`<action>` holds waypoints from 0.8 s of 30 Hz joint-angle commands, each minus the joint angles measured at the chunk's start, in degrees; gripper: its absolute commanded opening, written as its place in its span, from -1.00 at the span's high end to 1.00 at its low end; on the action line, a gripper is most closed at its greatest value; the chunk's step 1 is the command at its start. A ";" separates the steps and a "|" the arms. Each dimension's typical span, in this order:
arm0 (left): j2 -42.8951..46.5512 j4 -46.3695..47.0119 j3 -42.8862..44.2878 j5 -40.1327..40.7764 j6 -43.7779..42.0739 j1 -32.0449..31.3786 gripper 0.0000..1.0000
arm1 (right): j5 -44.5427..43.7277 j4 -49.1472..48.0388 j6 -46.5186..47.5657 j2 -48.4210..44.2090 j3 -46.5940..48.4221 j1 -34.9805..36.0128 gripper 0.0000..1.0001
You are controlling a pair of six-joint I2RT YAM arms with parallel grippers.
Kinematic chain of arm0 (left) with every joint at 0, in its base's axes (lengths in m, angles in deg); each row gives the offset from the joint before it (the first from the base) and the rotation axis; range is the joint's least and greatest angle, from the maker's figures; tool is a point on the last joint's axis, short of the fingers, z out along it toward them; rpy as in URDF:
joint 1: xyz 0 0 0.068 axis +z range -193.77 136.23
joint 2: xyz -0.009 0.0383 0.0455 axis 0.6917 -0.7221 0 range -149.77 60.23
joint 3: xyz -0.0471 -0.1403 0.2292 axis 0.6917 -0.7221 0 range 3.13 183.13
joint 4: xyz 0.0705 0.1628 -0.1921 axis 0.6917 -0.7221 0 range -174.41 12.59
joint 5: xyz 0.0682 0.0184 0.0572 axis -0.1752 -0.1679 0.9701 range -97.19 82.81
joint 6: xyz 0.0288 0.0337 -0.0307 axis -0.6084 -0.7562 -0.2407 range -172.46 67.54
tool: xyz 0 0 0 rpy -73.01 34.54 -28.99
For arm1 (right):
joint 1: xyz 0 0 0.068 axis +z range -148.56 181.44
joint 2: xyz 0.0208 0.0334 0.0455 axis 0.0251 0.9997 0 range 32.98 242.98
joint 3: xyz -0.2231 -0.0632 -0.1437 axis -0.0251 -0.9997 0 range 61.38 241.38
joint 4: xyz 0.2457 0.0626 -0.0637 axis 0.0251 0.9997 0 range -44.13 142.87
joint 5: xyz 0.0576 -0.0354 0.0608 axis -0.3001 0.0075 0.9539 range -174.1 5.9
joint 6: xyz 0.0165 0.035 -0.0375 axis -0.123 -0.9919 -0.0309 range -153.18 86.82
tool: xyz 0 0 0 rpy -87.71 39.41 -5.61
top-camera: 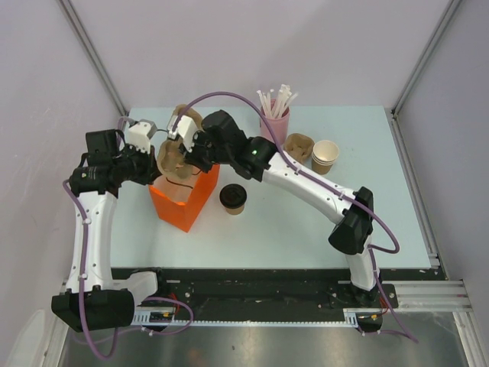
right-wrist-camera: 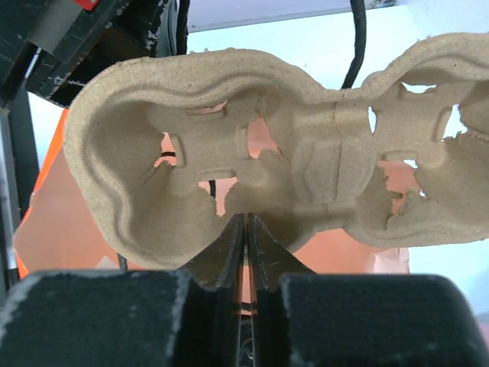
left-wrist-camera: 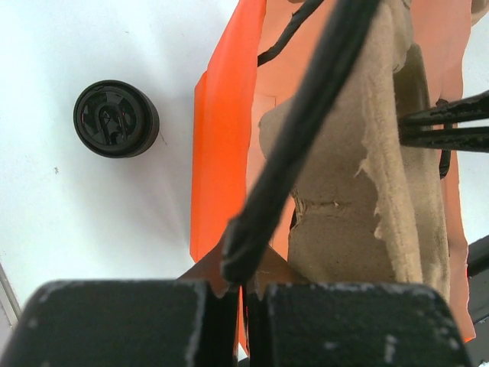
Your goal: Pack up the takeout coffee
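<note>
The right gripper (right-wrist-camera: 244,252) pinched the pulp carrier (right-wrist-camera: 306,176) above the orange bag (top-camera: 183,205), the left gripper (left-wrist-camera: 243,294) seemingly clamping its rim, the takeout coffee (top-camera: 233,197) standing just beside it, so the next move likely called for lowering the carrier level inside.

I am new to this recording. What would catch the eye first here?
The bright orange paper bag standing left of centre on the table draws the eye first, with a brown moulded-pulp cup carrier held at its open mouth, its rim pinched in the right arm's jaws. Just right of the bag stands a small brown paper cup with a round black lid, not yet packed.
</note>
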 commanded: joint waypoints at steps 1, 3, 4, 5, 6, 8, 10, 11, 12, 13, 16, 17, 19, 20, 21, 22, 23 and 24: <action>0.42 0.60 0.63 -1.45 -0.41 -0.39 0.99 | -1.99 -2.14 4.07 -0.65 1.67 0.47 0.74; 0.34 0.60 0.45 -1.54 -0.23 -0.48 0.99 | -3.66 -2.58 4.78 -1.09 0.88 0.64 0.62; 0.07 0.60 0.36 -1.28 -0.23 -0.39 0.99 | -4.10 -2.67 5.04 -1.62 0.09 0.73 0.58; -0.10 0.60 0.36 -1.27 -0.14 -0.39 0.99 | -4.72 -2.84 5.57 -1.88 -0.35 0.91 0.47; -0.11 0.60 0.36 -1.27 -0.14 -0.57 0.99 | -4.63 -3.19 5.92 -2.23 -0.79 1.00 0.40; -0.37 0.60 0.45 -1.36 -0.06 -0.39 0.99 | -4.81 -3.81 6.80 -3.37 -1.93 1.35 0.24; -0.46 0.69 0.62 -1.36 -0.14 -0.48 0.99 | -4.72 -4.69 7.15 -4.25 -2.55 1.44 0.11; -0.46 0.60 0.62 -1.27 -0.14 -0.31 0.99 | -4.81 -4.86 7.33 -4.43 -2.55 1.61 0.06; -0.46 0.60 0.71 -1.10 -0.14 -0.39 0.99 | -4.72 -4.86 7.42 -4.61 -2.46 1.52 0.00; -0.46 0.60 0.80 -1.01 -0.23 -0.39 0.99 | -4.72 -5.04 7.59 -4.87 -2.46 1.61 -0.19; -0.37 0.60 0.71 -1.01 -0.32 -0.39 0.99 | -5.34 -5.92 8.21 -4.70 -2.20 1.44 -0.40; -0.28 0.69 0.71 -1.01 -0.41 -0.39 0.99 | -5.16 -6.01 8.47 -4.52 -1.59 1.44 -0.44; -0.37 0.60 0.62 -0.75 -0.58 -0.39 0.99 | -4.81 -5.83 8.91 -4.00 -0.88 1.35 -0.52; -0.37 0.60 0.62 -0.83 -0.50 -0.39 0.99 | -4.81 -5.83 8.91 -3.39 -0.01 1.35 -0.53; -0.37 0.60 0.62 -0.83 -0.58 -0.48 0.99 | -4.64 -6.09 9.09 -3.21 0.17 1.00 -0.55; -0.37 0.60 0.71 -0.83 -0.58 -0.39 0.99 | -4.55 -6.53 9.18 -2.86 0.61 0.91 -0.56; -0.28 0.60 0.71 -0.75 -0.58 -0.39 0.99 | -4.20 -6.80 9.53 -2.76 0.88 0.65 -0.57; -0.37 0.60 0.71 -0.83 -0.67 -0.39 0.99 | -2.72 -6.88 9.79 -2.59 1.31 0.04 -0.57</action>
